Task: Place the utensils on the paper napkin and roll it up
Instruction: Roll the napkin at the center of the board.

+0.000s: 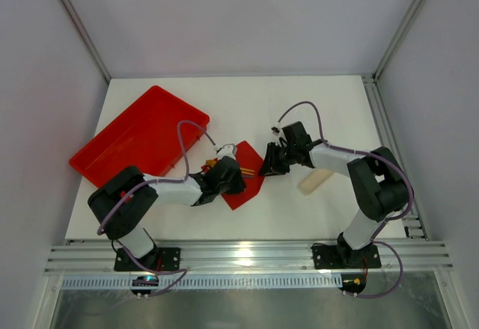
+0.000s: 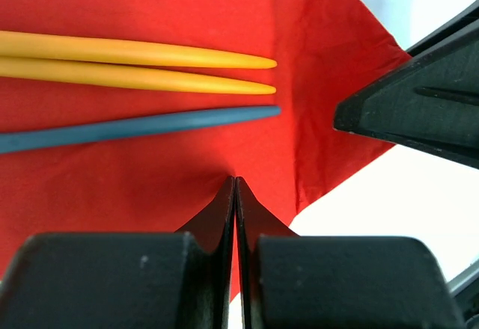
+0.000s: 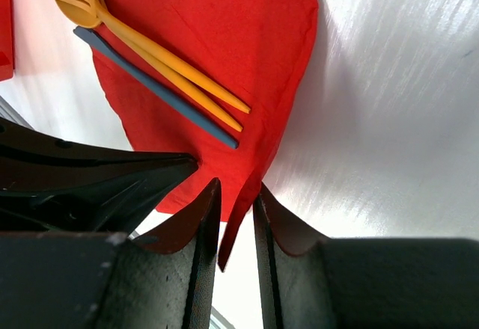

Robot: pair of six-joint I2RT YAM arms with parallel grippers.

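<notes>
Paper napkin [image 1: 244, 194] lies on the white table [image 1: 314, 112], about mid-table and toward the near edge, between my two grippers. It is mostly flat and lightly creased.

The utensils [image 3: 161, 63] rest on the napkin, side by side and close together. There are two yellow pieces [image 2: 135, 63], one showing fork tines at its end, and a blue-grey piece [image 2: 150, 125] just beside them. Their slim ends stop short of the napkin's right corner.

My left gripper [image 2: 235, 181] is at the napkin's near part, low over the paper. Its fingers are pressed fully together. I cannot tell whether any paper is caught between them.

My right gripper [image 3: 236, 188] is at the napkin's right corner. Its fingers stand a narrow gap apart, and the corner of the napkin rises into that gap. I cannot tell if it is truly pinched.

Red tray [image 1: 112, 157] sits far left, apart from the napkin. A pale cream object [image 1: 316, 181] lies on the table near my right arm; I can't make out what it is.
</notes>
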